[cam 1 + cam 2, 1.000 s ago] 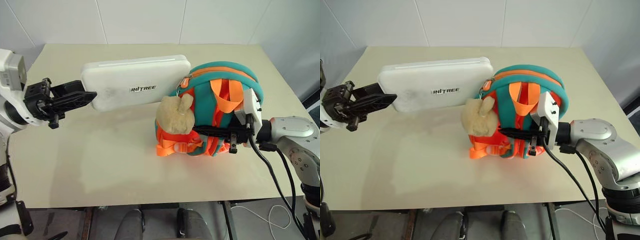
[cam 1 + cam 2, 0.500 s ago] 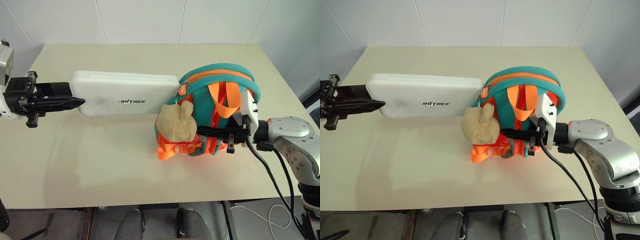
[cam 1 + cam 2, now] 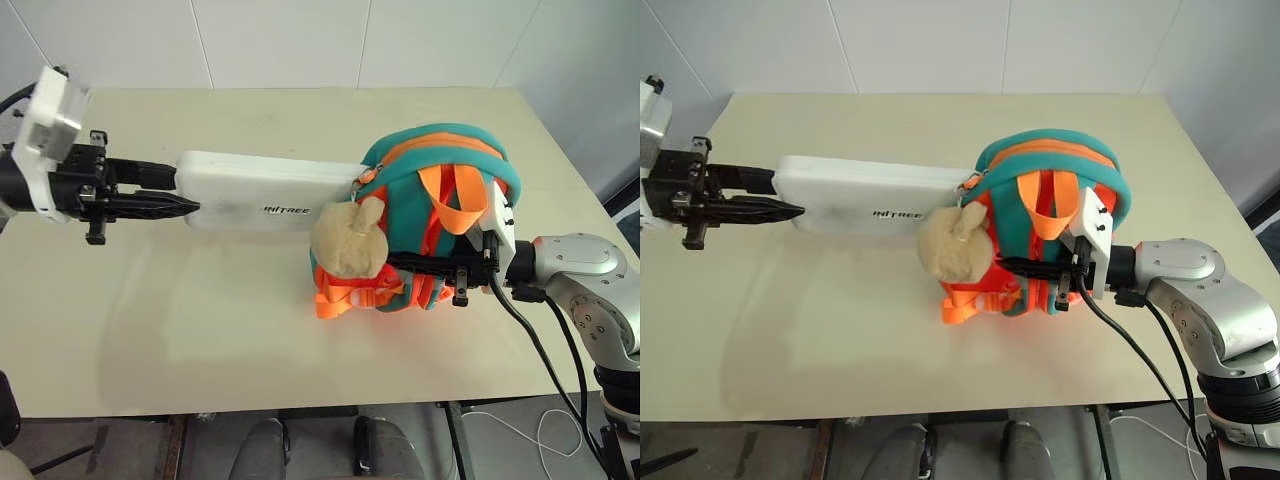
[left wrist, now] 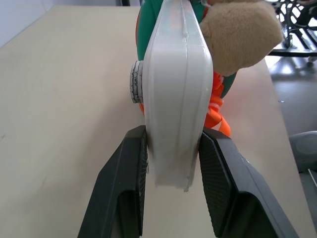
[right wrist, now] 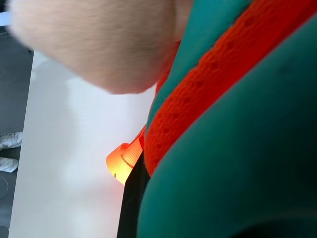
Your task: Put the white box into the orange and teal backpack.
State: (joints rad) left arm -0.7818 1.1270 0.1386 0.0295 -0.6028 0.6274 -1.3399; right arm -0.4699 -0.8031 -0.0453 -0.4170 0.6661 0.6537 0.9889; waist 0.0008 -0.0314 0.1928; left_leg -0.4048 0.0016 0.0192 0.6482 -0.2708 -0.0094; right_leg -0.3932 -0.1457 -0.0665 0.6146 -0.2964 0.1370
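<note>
While the left end effector [image 3: 185,207] clamps the flat white plastic box [image 3: 270,189] at frame centre-left, insertion is underway; next, push it deeper into the rounded orange-and-teal fabric backpack [image 3: 440,170], whose strap the closed right end effector [image 3: 400,262] pinches.

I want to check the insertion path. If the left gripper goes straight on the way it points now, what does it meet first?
The left gripper is shut on the box, pointing along it toward the backpack. Going straight, the box's far end pushes deeper into the backpack's opening; the gripper itself would probably reach the plush toy or the backpack's rim first.

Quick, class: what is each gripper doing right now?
Left gripper: shut on the white box.
Right gripper: shut on the backpack strap.
</note>
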